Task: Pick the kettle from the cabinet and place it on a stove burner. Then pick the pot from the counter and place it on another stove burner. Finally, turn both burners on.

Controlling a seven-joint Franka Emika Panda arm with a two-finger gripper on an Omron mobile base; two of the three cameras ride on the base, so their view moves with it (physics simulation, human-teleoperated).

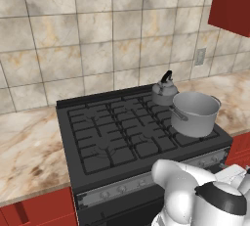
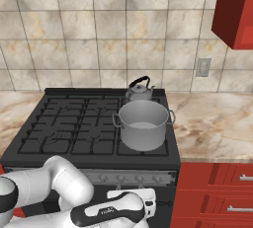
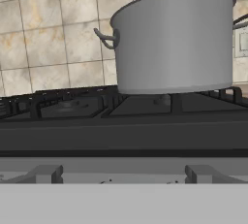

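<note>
So the cooktop [image 1: 112,137] has one kettle [image 1: 164,91] on the back right burner, handle arched up, spout direction hard to make out. One pot [image 1: 194,113] sits upright just in front of it on the front right burner, side handles pointing left and right. The gripper [image 2: 148,203] hangs low by the knob panel [image 2: 133,177], below the pot, fingers spread wide, holding nothing.

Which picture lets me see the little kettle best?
The right base view: the kettle shows its arched handle and lid behind the pot. In the left base view the pot partly covers it. In the hand view the pot blocks it.
</note>
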